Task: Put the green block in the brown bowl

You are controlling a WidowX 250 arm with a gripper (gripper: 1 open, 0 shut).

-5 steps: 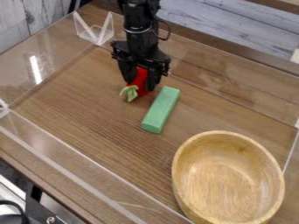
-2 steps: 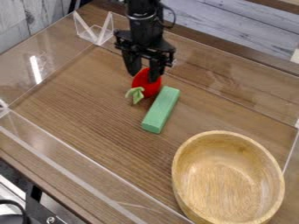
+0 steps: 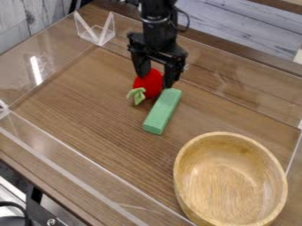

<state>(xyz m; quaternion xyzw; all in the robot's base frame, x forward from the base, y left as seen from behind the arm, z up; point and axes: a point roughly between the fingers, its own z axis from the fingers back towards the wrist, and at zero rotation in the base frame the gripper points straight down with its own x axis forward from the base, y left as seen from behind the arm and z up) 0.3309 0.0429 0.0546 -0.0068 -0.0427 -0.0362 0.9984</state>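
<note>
The green block [image 3: 163, 110] lies flat on the wooden table, its near end pointing to the front left, away from the brown bowl [image 3: 230, 179] at the front right. The bowl has nothing in it. My gripper [image 3: 157, 72] hangs just behind the block's far end with its black fingers spread, so it is open. A red strawberry toy [image 3: 147, 86] with green leaves rests on the table below and between the fingers, touching or nearly touching the block's far left corner. Nothing is held.
Low clear plastic walls [image 3: 35, 71] fence the table on the left and front. A clear folded stand [image 3: 92, 30] sits at the back left. A white plank wall [image 3: 248, 22] runs behind.
The gripper moved right and slightly back, then spread its fingers wide. The strawberry toy shifted right with it and now lies on the table beside the block's far end.
</note>
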